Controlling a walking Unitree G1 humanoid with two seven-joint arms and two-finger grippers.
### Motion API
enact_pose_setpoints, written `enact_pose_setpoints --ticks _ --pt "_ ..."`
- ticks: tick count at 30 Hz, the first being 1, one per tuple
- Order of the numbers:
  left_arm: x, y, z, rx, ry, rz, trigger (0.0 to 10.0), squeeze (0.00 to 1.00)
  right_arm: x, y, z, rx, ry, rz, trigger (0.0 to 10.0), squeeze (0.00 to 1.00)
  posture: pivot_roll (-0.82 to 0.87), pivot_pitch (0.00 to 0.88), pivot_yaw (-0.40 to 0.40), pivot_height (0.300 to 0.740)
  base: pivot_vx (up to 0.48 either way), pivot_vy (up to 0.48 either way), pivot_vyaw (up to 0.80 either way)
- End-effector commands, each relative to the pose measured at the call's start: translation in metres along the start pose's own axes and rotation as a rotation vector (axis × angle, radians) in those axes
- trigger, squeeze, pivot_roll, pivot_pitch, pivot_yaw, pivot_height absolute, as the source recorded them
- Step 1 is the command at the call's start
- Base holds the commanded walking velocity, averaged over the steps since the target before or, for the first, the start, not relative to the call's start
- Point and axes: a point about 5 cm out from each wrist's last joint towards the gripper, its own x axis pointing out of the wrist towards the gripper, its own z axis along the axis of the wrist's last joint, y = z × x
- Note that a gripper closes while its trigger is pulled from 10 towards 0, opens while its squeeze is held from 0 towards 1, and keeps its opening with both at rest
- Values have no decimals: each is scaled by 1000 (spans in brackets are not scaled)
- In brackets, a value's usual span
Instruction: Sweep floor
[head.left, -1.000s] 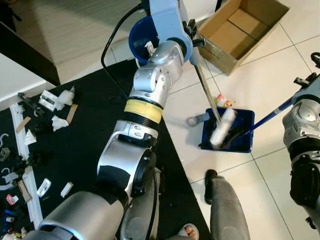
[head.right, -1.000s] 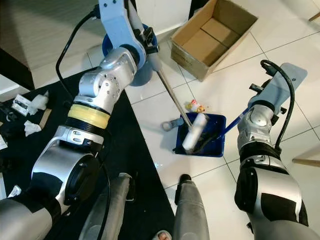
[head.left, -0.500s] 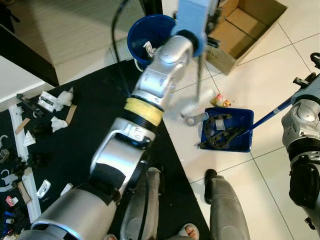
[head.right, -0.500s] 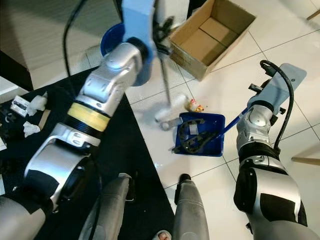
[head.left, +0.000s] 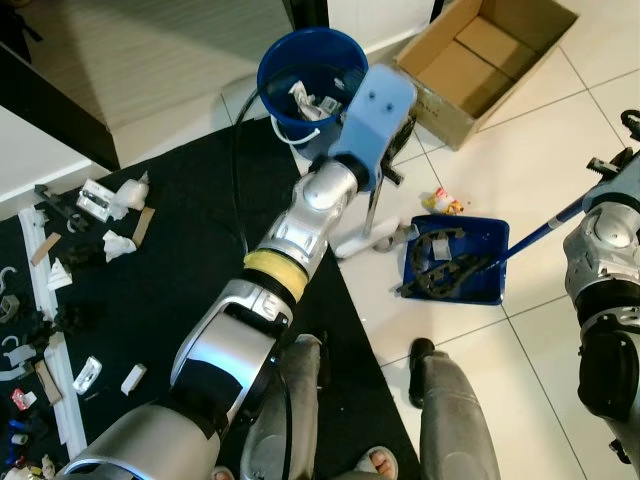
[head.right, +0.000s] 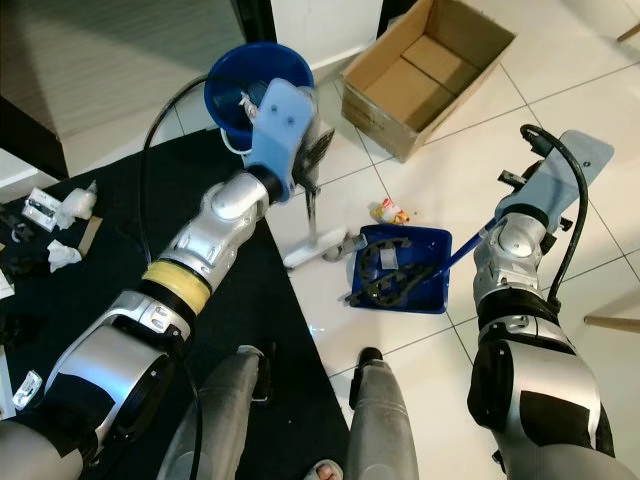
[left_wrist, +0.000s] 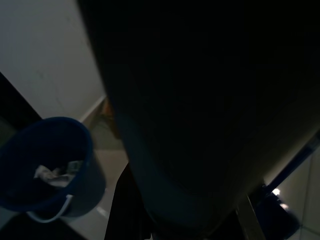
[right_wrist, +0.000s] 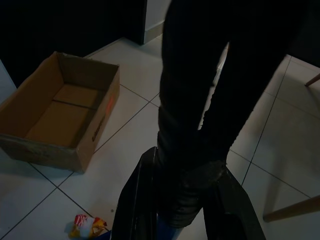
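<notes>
Blue dustpan (head.right: 400, 270) sits on the white tile with black bits in it, its long handle (head.right: 470, 240) running up to the right gripper (right_wrist: 182, 210), fingers clamped on it in the right wrist view. The left arm holds the broom (head.right: 312, 215), its pale head (head.right: 315, 250) down on the tile by the black mat's (head.right: 120, 290) edge; can't tell how those fingers sit. Wrist views add a candy wrapper (right_wrist: 87, 226), cardboard box (right_wrist: 60, 112) and blue bucket (left_wrist: 45, 170).

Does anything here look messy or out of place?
Yes. A crumpled wrapper lies on the tiles just outside the blue dustpan, not swept in. Scraps of paper and bits are strewn along the black mat's edge.
</notes>
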Motion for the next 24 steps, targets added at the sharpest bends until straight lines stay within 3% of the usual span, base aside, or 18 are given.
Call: enact_pose_setpoints --ticks 1,3,6,8,12,17,21,24 --pt "-3 -8 -8 50 -4 1 10000 0 -21 -15 -53 -128 202 -21 10000 0 108 430 109 740 0 0 0" --pt "-6 -13 -19 111 6 34 10000 0 -23 -15 -55 -130 202 -21 10000 0 103 432 111 740 0 0 0" --pt "-8 -13 -24 134 13 67 10000 0 -25 -14 -57 -132 202 -21 10000 0 99 431 114 740 0 0 0" --pt "-6 -2 -19 139 1 110 10000 0 -25 -15 -57 -131 200 -22 10000 0 102 432 116 740 0 0 0" --pt "-4 4 -16 142 -8 126 10000 0 -25 -16 -57 -132 200 -23 10000 0 104 431 115 740 0 0 0" --pt "-7 12 -25 214 52 183 10000 0 -25 -17 -58 -135 200 -22 10000 0 103 431 116 740 0 0 0" --pt "-7 9 -30 191 79 247 10000 0 -26 -16 -59 -136 202 -20 10000 0 105 436 113 740 0 0 0" --pt "-4 -2 -32 143 103 295 10000 0 -28 -15 -61 -138 205 -16 10000 0 105 438 113 740 0 0 0"
